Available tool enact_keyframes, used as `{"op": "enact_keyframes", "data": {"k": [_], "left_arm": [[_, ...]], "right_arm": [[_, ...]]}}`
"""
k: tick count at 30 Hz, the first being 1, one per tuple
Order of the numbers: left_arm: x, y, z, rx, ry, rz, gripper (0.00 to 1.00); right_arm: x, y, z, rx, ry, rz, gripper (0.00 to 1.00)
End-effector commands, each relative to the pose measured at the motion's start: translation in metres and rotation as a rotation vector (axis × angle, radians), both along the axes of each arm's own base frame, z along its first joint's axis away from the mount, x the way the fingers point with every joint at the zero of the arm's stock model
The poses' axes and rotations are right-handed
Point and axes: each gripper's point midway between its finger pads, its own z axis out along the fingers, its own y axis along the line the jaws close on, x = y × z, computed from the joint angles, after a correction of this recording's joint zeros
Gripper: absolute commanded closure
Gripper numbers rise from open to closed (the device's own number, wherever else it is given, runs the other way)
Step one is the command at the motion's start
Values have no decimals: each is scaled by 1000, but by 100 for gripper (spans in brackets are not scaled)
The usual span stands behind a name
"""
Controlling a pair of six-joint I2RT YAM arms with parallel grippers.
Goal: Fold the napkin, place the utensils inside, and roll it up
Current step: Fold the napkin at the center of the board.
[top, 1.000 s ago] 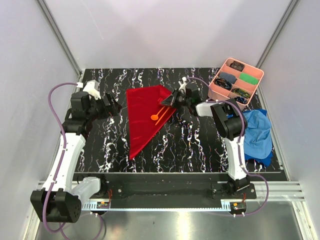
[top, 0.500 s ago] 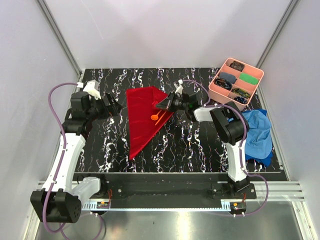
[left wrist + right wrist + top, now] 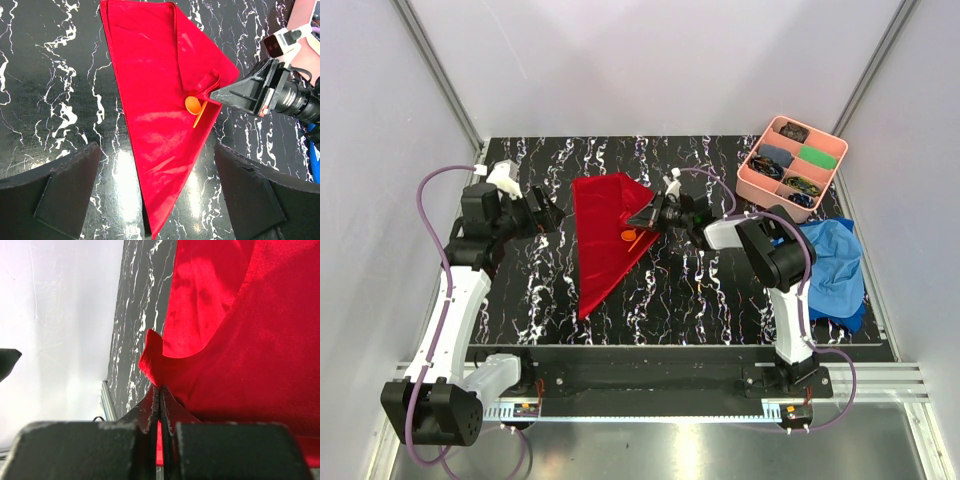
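- Sliding left over the past second, the right gripper [image 3: 648, 214] has drawn the right corner of the bright red cloth napkin [image 3: 603, 235] inward with it.
- Its fingers [image 3: 150, 407] are pressed together, pinching a raised fold at the napkin's right edge.
- Slim orange plastic utensils [image 3: 194, 106], one showing a round spoon bowl, lie on the napkin just beside that pinch.
- The napkin, folded to a triangle, lies on the black white-veined table [image 3: 710, 290].
- The left gripper [image 3: 548, 214] hovers near the napkin's left edge, fingers [image 3: 65, 192] spread wide, holding nothing.
- A pink compartment tray [image 3: 744, 172] sits at the far right; a crumpled blue cloth [image 3: 835, 265] lies nearer.
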Motion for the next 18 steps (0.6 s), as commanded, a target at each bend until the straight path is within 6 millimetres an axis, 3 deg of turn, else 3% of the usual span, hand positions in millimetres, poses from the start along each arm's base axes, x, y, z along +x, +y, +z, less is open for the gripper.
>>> {"op": "enact_keyframes", "data": {"k": [1, 6, 14, 18], "left_arm": [[1, -6, 15, -21, -71, -26, 1], [1, -7, 16, -26, -71, -31, 1], [2, -8, 13, -31, -61, -35, 1], [2, -9, 13, -35, -59, -40, 1]], "right_arm": [[-11, 7, 19, 36, -47, 37, 93], [-26, 4, 27, 31, -78, 66, 63], [-47, -6, 70, 10, -212, 134, 47], [-48, -5, 92, 0, -279, 171, 32]]}}
